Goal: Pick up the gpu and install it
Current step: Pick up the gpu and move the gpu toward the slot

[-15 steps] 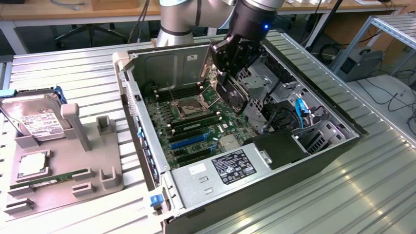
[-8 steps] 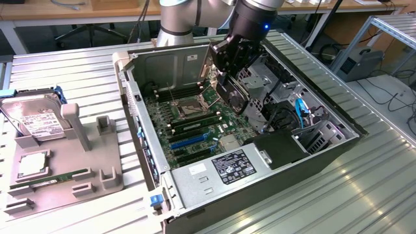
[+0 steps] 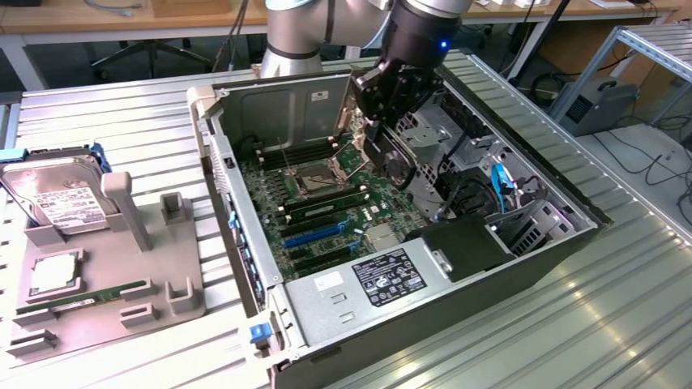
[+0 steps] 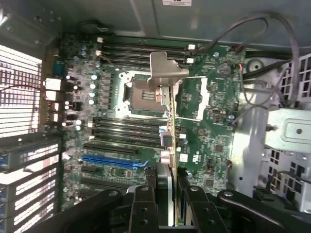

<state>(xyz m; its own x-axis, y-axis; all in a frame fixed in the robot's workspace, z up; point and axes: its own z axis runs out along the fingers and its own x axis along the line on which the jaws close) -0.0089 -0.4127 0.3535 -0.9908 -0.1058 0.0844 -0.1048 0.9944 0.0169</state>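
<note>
Exterior view: an open dark metal computer case (image 3: 465, 316) lies on its side on a ribbed metal table (image 3: 605, 324), with the green motherboard (image 3: 324, 203) facing up. The black two-finger gripper (image 3: 384, 136) on the arm hangs inside the case opening, above the board. Its fingers are clamped on the gpu (image 3: 391, 166), a thin flat dark expansion card with a black cooler. The card is held on edge and appears clear of the board, not seated in any slot.

Wrist view: the card runs edge-on away from the gripper (image 4: 167, 204), with its bent silvery metal bracket (image 4: 166, 70) at the far end.

Handling, as judged:
- Weight: light.
- Board: stiff but fragile.
- Grip point: the two flat faces at mid-length. Avoid the contact edge and the thin bracket.
- Risk: smooth faces may let the card pivot between narrow fingers.
</note>
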